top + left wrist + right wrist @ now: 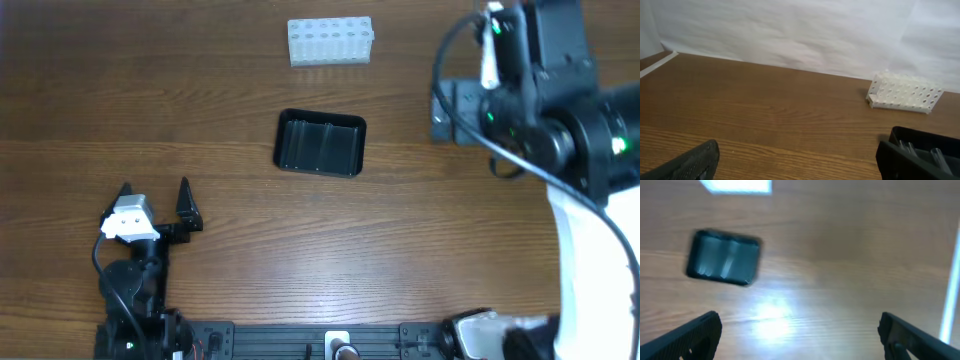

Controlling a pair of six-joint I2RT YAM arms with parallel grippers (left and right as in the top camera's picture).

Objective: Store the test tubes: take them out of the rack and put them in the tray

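on wood-grain table (pixel 150 120), rectangular black tray (pixel 320 117), perforated white rack (pixel 330 41)

I'm looking at what's reading as a robotics lab bench, definitely not somebody's home. I'm seeing a plain wood-grain tabletop (pixel 200 120) with a slightly wrinkled white backdrop (pixel 790 30) hanging behind it. The left arm (pixel 135 270) and right arm (pixel 560 130) are standing at a black rail (pixel 300 340) along the near edge. The only stuff sitting out is lab gear: a white test tube rack (pixel 330 42) and a black tray (pixel 321 144).
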